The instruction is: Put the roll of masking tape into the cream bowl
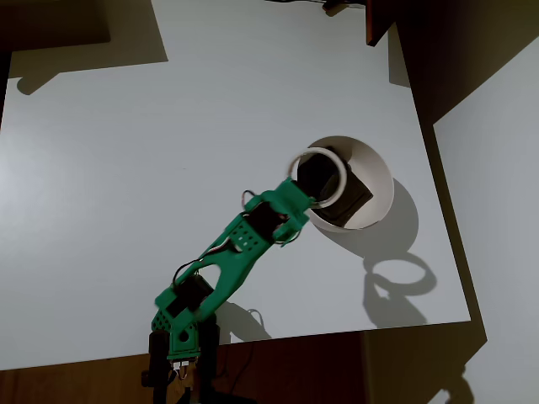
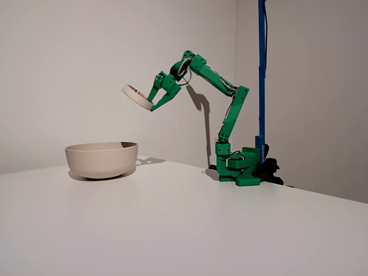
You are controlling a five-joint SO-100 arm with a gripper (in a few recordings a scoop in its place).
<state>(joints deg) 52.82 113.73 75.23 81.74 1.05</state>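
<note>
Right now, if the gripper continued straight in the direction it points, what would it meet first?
Probably the cream bowl: the gripper, holding the roll of masking tape, points down-left toward it, nothing between; exact depth is uncertain.

Cream-white roll of masking tape (image 2: 138,96) tilted, high above the round cream bowl (image 2: 102,158) on the table

Your green five-joint arm (image 2: 214,77) stretches out high above the table. Its two-finger gripper (image 2: 154,100) is clamped on the cream-white roll of masking tape (image 2: 137,95).
</note>
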